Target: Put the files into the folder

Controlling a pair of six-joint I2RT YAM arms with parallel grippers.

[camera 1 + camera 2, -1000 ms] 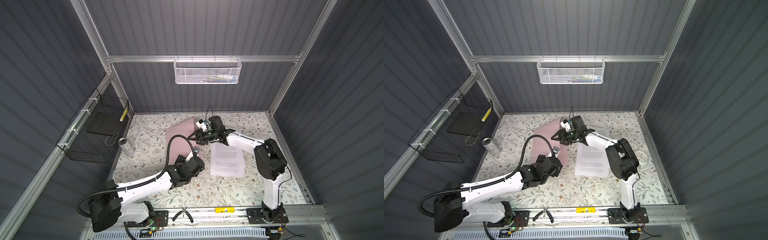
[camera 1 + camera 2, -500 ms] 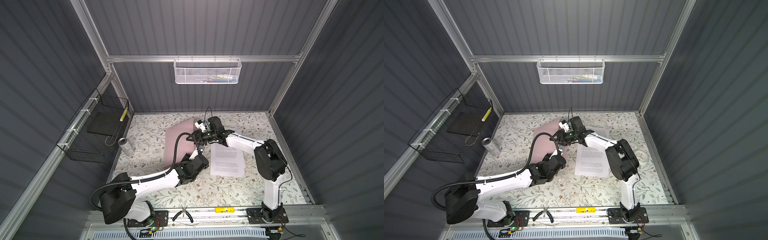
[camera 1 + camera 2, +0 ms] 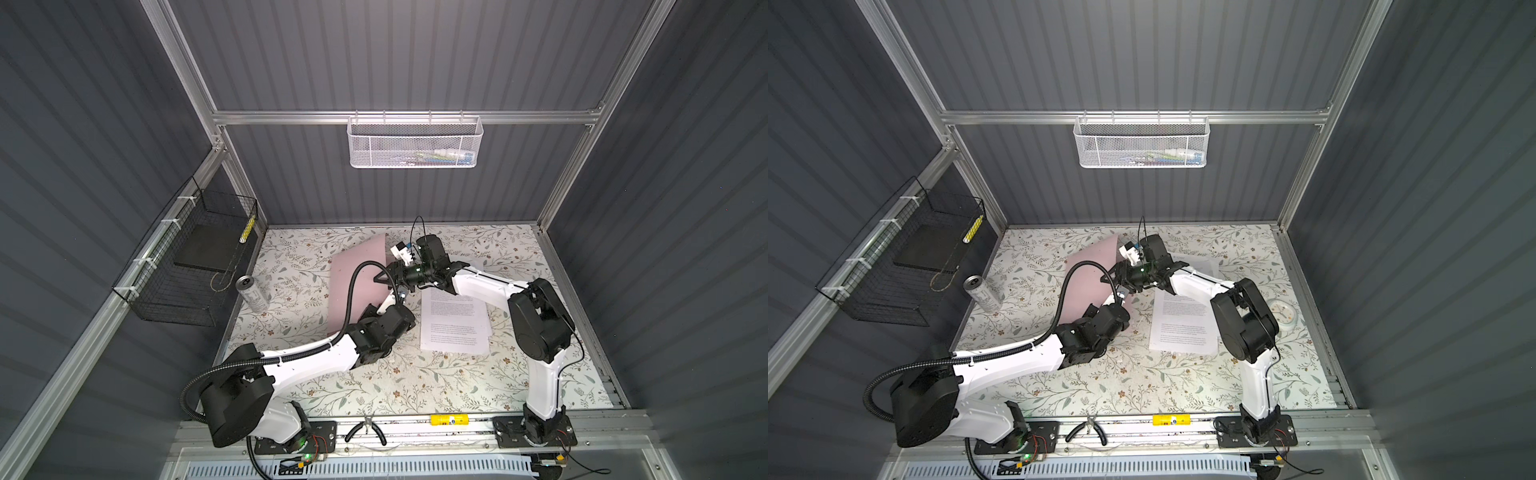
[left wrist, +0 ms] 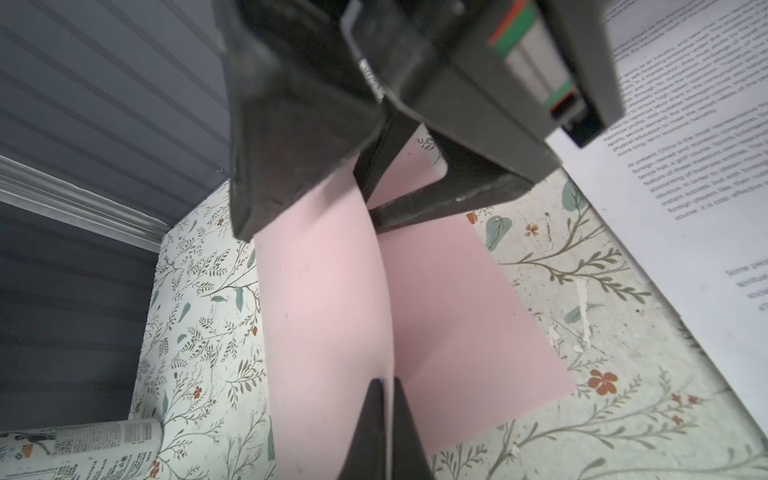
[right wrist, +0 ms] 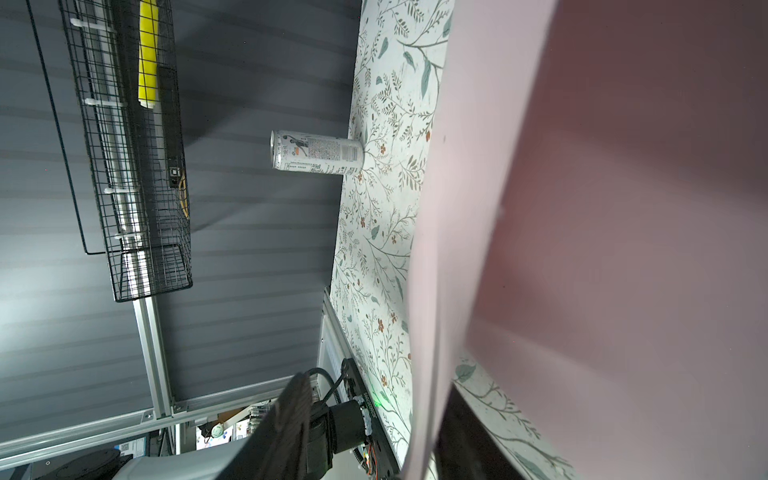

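Ctr-left, folder (image 4: pixel 328 311) lengthwise front-back, leaf up in tight L fingers (image 4: pixel 368 428), R fingers (image 4: pixel 291 124) apart

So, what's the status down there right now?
Left gripper shut on the top leaf of the folder, lifted. Right gripper open, jaws astride that leaf. Files beside it on the table, not yet in. Can stands well off.

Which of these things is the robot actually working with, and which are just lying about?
Part of the job:
pink folder
printed papers

Just lying about:
drink can
pliers
black wire basket on the side wall
white mesh basket on the back wall
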